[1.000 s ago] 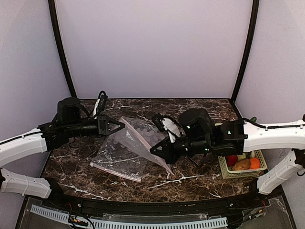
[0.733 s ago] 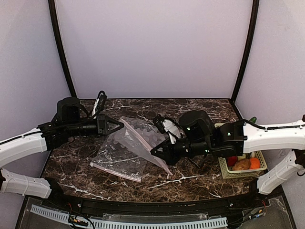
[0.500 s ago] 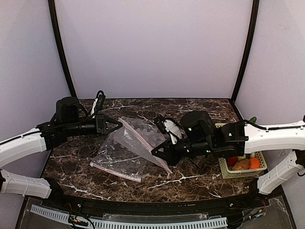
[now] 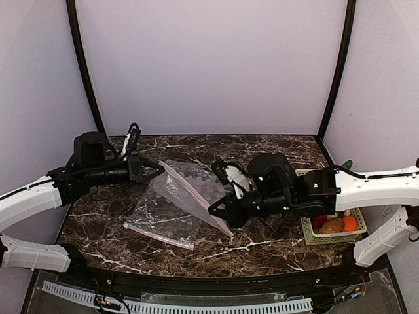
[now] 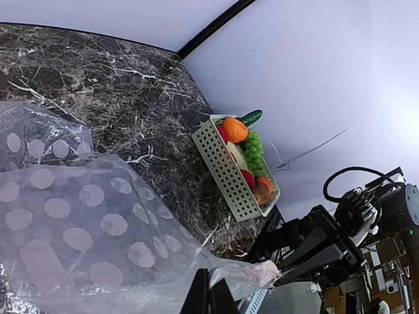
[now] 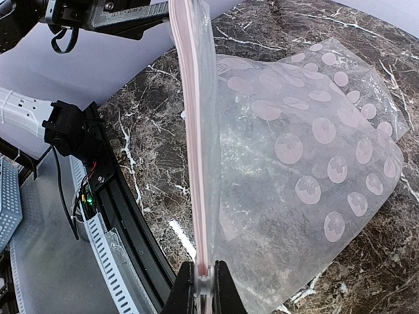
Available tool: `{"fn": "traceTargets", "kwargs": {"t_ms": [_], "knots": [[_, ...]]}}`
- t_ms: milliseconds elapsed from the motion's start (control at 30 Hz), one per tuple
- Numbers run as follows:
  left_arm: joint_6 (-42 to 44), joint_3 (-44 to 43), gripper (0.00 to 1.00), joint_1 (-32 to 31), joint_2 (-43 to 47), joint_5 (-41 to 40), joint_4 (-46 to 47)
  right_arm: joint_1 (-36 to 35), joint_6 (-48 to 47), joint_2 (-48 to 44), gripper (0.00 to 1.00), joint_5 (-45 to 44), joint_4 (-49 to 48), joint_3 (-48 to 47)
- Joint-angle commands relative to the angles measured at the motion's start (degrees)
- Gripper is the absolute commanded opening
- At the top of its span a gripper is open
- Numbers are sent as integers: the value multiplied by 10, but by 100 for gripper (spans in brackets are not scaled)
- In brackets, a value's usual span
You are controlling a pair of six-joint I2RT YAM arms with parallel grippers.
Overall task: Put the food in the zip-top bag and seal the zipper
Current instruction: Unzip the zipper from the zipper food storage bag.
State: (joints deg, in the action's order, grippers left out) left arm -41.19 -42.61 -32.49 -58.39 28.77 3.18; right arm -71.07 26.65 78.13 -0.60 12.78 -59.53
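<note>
The zip-top bag [image 4: 167, 203] is clear with white dots and hangs stretched between both grippers above the table. My left gripper [image 4: 159, 169] is shut on one end of its mouth edge; the fingers [image 5: 198, 294] pinch crumpled plastic. My right gripper [image 4: 213, 210] is shut on the other end, and its jaws clamp the pinkish zipper [image 6: 195, 163], which runs straight up towards the left gripper [image 6: 124, 16]. The bag's body [image 6: 294, 150] sags down to the marble. The food [image 4: 334, 224] lies in the pale green basket [image 4: 327, 239] at the right. I see no food in the bag.
The slotted basket [image 5: 226, 176] holds an orange piece [image 5: 234, 129], green grapes [image 5: 253, 147] and red pieces. It stands near the table's right edge, behind the right arm. Black posts and lilac walls close in the back and sides of the dark marble table [image 4: 262, 245].
The left gripper has drawn back a little to the left, and the right gripper has shifted slightly. The zipper strip between them now runs straighter. Both grips are unchanged.
</note>
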Motion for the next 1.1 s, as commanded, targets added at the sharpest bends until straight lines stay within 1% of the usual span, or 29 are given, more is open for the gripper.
{"fn": "traceTargets", "kwargs": {"t_ms": [0,1067], "knots": [[0,-23,1,32,21,-59,19,-7,6,-9,0,31,78,21],[9,-38,1,78,40,-44,-15,-7,15,-8,0,41,74,39]]}}
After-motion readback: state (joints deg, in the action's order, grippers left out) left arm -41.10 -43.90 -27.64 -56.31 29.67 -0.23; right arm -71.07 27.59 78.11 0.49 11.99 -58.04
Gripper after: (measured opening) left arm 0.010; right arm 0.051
